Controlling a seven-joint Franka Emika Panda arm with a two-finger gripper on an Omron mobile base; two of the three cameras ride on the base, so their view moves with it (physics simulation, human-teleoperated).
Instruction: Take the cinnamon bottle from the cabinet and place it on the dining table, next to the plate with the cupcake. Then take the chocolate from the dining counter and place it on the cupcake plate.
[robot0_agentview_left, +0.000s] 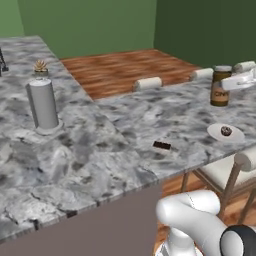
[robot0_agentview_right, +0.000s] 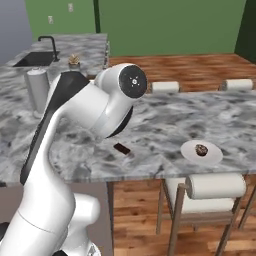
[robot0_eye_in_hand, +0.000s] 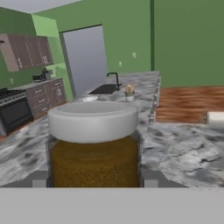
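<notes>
from the left base view, going left to right away toward the end effector: the tall grey cylinder (robot0_agentview_left: 44, 106) stands far off to the end effector's left on the marble counter (robot0_agentview_left: 100, 150), with a small potted plant (robot0_agentview_left: 40, 67) behind it. nearer in, the chocolate (robot0_agentview_left: 161, 146) lies flat on the counter, well to the left of and farther from the robot than the end effector. then comes the plate (robot0_agentview_left: 226, 133) with the cupcake (robot0_agentview_left: 226, 131) on it, farther from the robot than the end effector and well below it. last, at the right edge, the cinnamon bottle (robot0_agentview_left: 220, 86) is held upright in the air, its base well above the counter, with the end effector (robot0_agentview_left: 235, 82) reaching in from its right side at label height.

in the hand view the cinnamon bottle (robot0_eye_in_hand: 93, 144) sits right against the camera, lid up, long axis vertical, with the end effector's fingers (robot0_eye_in_hand: 40, 179) flanking it on both sides. the fingers stand partly apart and look clamped on the bottle's body, though the contact itself is too close to make out clearly.

the relation that counts: the bottle is between the fingers, upright, and the plate lies farther out from the robot. judged from that, the bottle is still being carried, so bringing it to the plate and lowering it to the counter, without tipping it, looks like the step in hand. the chocolate then lies leftward and farther out.
</notes>
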